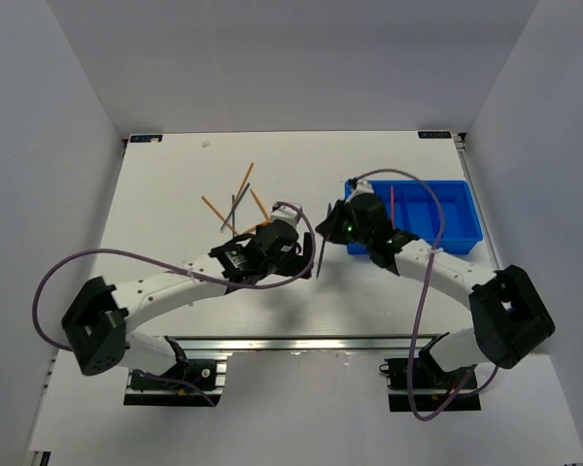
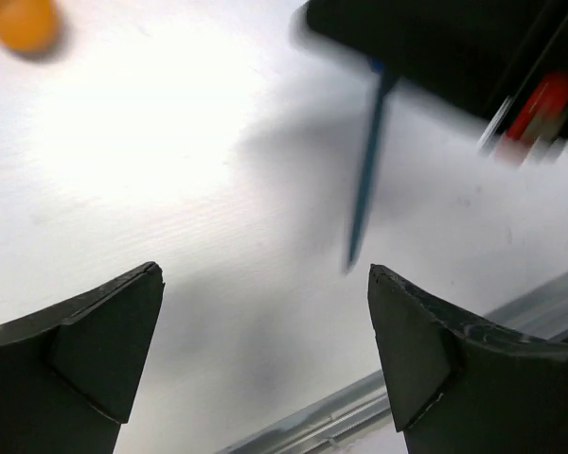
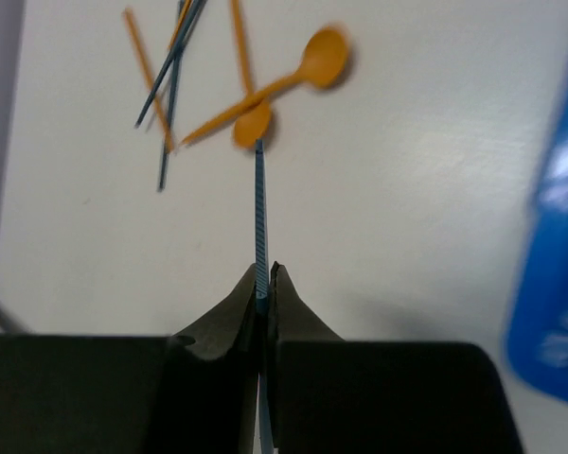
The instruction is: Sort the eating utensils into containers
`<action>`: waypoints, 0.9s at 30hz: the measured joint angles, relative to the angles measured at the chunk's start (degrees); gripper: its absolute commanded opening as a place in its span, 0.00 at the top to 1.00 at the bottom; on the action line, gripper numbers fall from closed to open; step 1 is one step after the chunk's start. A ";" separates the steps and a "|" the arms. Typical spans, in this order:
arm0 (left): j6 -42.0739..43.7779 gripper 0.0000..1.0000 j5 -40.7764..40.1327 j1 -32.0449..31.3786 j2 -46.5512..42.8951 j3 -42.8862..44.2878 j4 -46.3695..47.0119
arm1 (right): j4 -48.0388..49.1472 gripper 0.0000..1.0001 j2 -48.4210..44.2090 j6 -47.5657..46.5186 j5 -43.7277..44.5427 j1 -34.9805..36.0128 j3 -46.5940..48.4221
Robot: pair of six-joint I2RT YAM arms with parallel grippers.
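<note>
Right wrist, right claw [image 3: 264,274] pinching blue stick [image 3: 259,208], pointing at orange spoon [image 3: 253,125], left claw [image 2: 265,274] wide

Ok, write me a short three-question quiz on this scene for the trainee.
1. Fill in: the blue tray sits on the ___ arm's side.
2. What does the right tool pinch? A nothing; B the blue stick; C the tray.
3. True or false: the left tool is shut on a utensil.
Key: 1 right; 2 B; 3 false, it is open and empty.
</note>
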 measured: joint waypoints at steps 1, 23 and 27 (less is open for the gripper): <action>-0.02 0.02 -1.60 0.00 -1.55 0.20 -1.14 | -2.89 1.00 -0.33 -3.82 1.20 -1.38 2.84; 4.55 0.02 -15.50 0.00 -25.33 -7.91 -13.57 | -19.93 0.83 18.12 -50.45 20.15 -22.27 28.30; 3.82 0.02 -18.47 0.00 -26.91 -7.91 -14.08 | -20.33 0.48 18.10 -49.75 20.41 -22.38 27.69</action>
